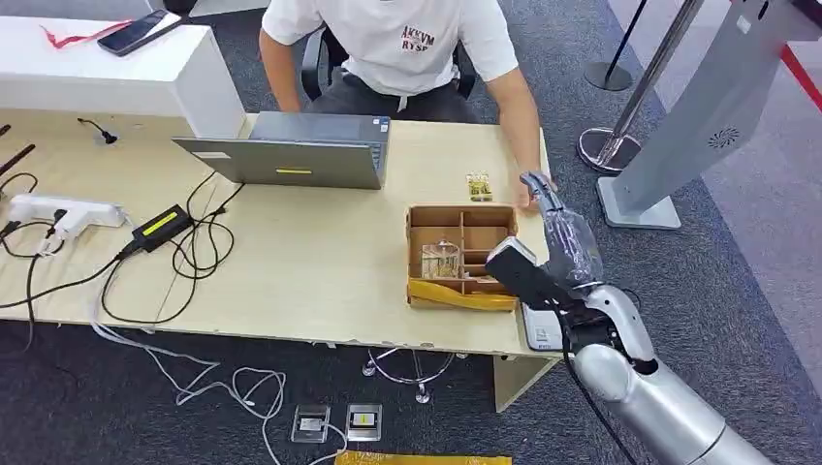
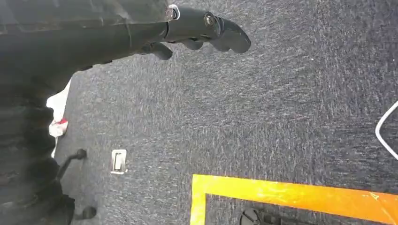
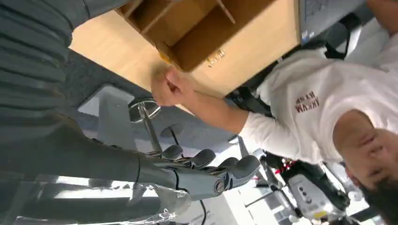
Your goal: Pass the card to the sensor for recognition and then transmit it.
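My right hand [image 1: 560, 235], wrapped in clear film, is raised above the table's right edge, just right of the cardboard box [image 1: 461, 254]. Its fingers [image 3: 206, 161] are spread and hold nothing. A flat grey device [image 1: 539, 330] lies at the table's front right corner, partly hidden by my forearm. A small yellow patterned packet [image 1: 478, 186] lies behind the box. I cannot make out a card. The seated person's hand [image 1: 530, 195] rests on the table edge just beyond my fingertips. My left hand [image 2: 206, 29] hangs over the carpet with loose fingers, holding nothing.
A laptop [image 1: 296, 150] stands mid-table before the person in a white shirt [image 1: 407, 39]. Cables, a charger [image 1: 160, 226] and a power strip [image 1: 63, 210] lie at the left. A grey kiosk stand [image 1: 693, 126] and a barrier post [image 1: 616, 145] stand on the right.
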Robot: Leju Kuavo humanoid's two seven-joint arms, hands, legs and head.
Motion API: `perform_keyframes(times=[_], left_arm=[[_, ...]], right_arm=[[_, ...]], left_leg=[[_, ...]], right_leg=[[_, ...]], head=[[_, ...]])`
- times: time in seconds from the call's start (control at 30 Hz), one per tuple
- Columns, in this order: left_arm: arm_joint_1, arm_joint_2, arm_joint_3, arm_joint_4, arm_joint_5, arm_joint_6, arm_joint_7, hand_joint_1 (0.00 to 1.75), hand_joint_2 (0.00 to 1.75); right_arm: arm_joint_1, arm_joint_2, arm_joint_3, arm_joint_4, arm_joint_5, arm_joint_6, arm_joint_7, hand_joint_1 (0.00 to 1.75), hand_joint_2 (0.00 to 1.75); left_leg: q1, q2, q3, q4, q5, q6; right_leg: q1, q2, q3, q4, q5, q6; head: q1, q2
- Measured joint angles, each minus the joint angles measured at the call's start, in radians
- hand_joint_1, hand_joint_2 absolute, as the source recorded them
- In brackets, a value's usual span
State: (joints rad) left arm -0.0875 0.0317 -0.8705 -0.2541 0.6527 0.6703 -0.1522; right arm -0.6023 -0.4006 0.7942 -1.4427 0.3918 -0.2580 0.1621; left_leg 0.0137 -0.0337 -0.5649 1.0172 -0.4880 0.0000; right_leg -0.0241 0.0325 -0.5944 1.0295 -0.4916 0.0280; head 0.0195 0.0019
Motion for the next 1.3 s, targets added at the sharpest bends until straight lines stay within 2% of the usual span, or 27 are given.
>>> perform_keyframes(times=[0.13, 0.43, 0.53, 0.63, 0.7, 1.0, 1.3], left_arm=[[0.000, 0.000, 0.000, 0.000, 0.006, 0.001, -0.007, 0.00, 1.75], [-0.001, 0.000, 0.000, 0.000, 0.006, 0.001, -0.015, 0.00, 1.75], [-0.001, 0.000, 0.000, 0.000, 0.006, 0.001, -0.018, 0.00, 1.75], [-0.001, -0.002, 0.001, 0.000, 0.005, 0.001, -0.018, 0.00, 1.75], [-0.001, -0.004, 0.001, 0.000, 0.005, 0.001, -0.018, 0.00, 1.75], [-0.002, -0.009, 0.001, -0.003, 0.002, 0.000, -0.012, 0.00, 1.75], [-0.002, -0.011, 0.001, -0.003, 0.029, 0.001, -0.010, 0.00, 1.75]], right_arm=[[0.058, -0.016, -0.003, -0.045, 0.055, 0.082, 0.016, 0.00, 1.75], [0.071, -0.022, 0.006, -0.064, 0.128, 0.145, 0.068, 0.00, 1.75], [0.067, -0.021, 0.010, -0.064, 0.181, 0.162, 0.110, 0.00, 1.75], [0.045, -0.020, 0.024, -0.053, 0.237, 0.196, 0.185, 0.00, 1.75], [0.029, -0.010, 0.033, -0.029, 0.251, 0.203, 0.206, 0.00, 1.75], [-0.009, 0.013, 0.072, 0.085, 0.278, 0.210, 0.233, 0.00, 1.75], [-0.026, 0.043, 0.122, 0.170, 0.296, 0.220, 0.231, 0.00, 1.75]], left_leg=[[0.000, 0.000, 0.000, 0.000, 0.000, 0.000], [0.000, 0.000, 0.000, 0.000, 0.000, 0.000], [0.000, 0.000, -0.001, 0.000, 0.000, 0.000], [0.000, 0.000, -0.001, 0.000, 0.000, 0.000], [0.000, 0.000, -0.001, 0.000, 0.000, 0.000], [0.000, -0.002, -0.001, 0.000, 0.000, 0.000], [0.000, -0.002, -0.001, 0.000, 0.000, 0.000]], right_leg=[[0.000, 0.000, 0.000, 0.000, 0.000, 0.000], [0.000, 0.000, 0.000, 0.000, 0.000, 0.000], [0.000, 0.000, 0.000, 0.000, 0.000, 0.000], [0.000, 0.000, 0.000, 0.000, 0.000, 0.000], [0.000, 0.000, 0.000, 0.000, 0.000, 0.000], [0.000, -0.001, 0.000, 0.000, 0.000, 0.000], [0.000, -0.001, 0.000, 0.000, 0.000, 0.000]], head=[[0.000, 0.000], [0.000, 0.000], [0.000, 0.000], [0.000, 0.000], [0.000, 0.000], [0.000, 0.000], [0.000, 0.000]])
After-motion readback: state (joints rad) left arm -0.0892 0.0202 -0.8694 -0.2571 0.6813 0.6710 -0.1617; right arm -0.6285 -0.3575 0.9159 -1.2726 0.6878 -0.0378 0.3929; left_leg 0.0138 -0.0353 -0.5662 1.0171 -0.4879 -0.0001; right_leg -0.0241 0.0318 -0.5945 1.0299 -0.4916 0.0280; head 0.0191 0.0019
